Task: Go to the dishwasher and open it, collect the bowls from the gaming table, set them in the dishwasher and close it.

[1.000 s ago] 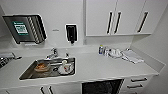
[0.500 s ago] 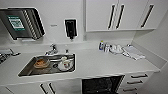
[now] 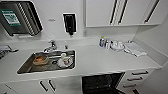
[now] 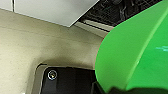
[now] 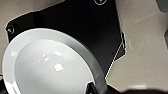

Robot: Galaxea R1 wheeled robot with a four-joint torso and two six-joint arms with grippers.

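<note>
Left pincer [image 4: 112,90]: pinching the rim of the green bowl [image 4: 135,50], which stands close over it above the pale floor [image 4: 25,50]. Beyond that bowl you see the dark wire racks of the dishwasher [image 4: 117,10], near the pincer but not yet under it.

Right pincer [image 5: 96,88]: clamped on the edge of the white bowl [image 5: 50,67], hollow side towards the wrist camera, with floor beneath.

Head view: the dishwasher [image 3: 102,83] gapes open and dark below the countertop [image 3: 100,60], right of the sink [image 3: 25,68] with its used dishes.

Change over the last second: the whole head picture has slid a little, so the camera moved, not the things. The counter, sink and open unit lie as they did.

Meaning for you, as a judgement: opening and collecting look done. Both bowls are in hand at the unit, loading has not begun, and the door is yet to be closed.
</note>
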